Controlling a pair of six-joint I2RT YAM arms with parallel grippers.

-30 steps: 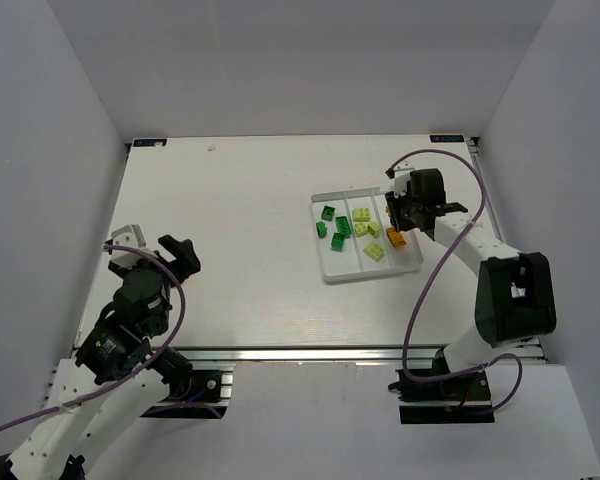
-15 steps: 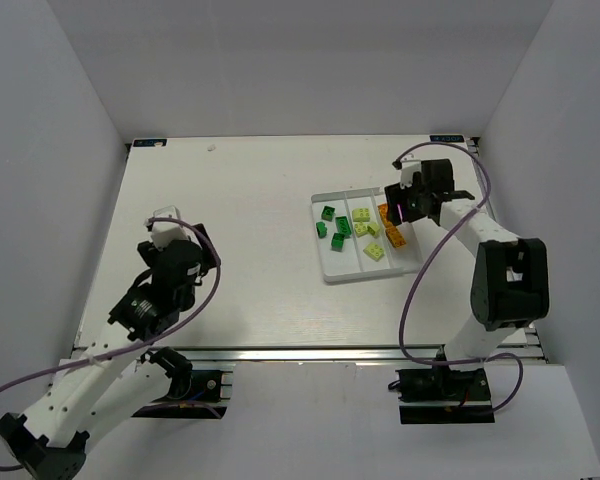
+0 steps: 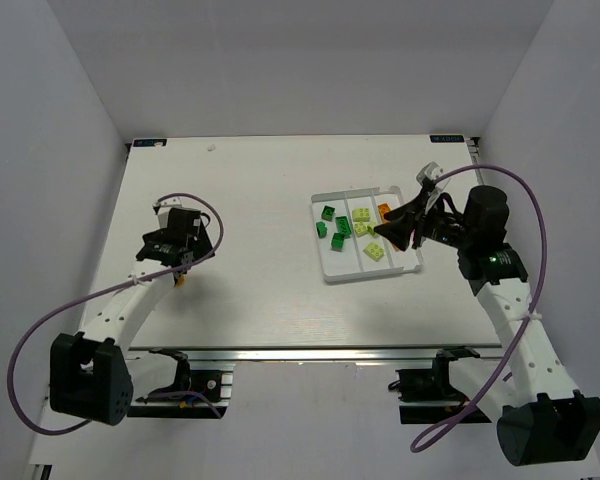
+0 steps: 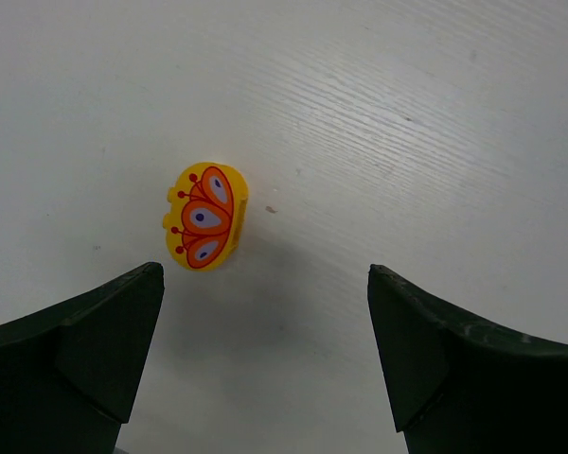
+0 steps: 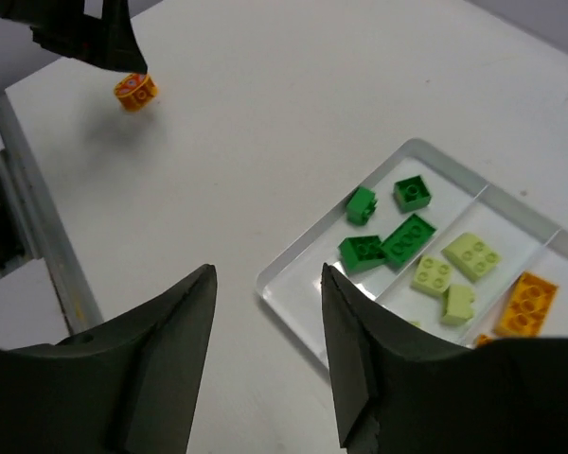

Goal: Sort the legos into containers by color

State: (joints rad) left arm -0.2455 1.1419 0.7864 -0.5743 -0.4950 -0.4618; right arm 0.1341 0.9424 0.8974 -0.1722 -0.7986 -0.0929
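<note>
Overhead view spans table (image 3: 260, 200); both wrist views share an orange piece (image 4: 206, 216).

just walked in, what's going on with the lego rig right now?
Lego colour sort, seemingly near the end. The white tray holds dark green bricks in one compartment, pale yellow-green bricks in the middle and orange bricks in the third. One butterfly-printed yellow-orange piece lies on the table, well apart from the tray. The left gripper hovers over it, jaws open, not touching. The right gripper hangs near the tray, jaws open and empty.
</note>
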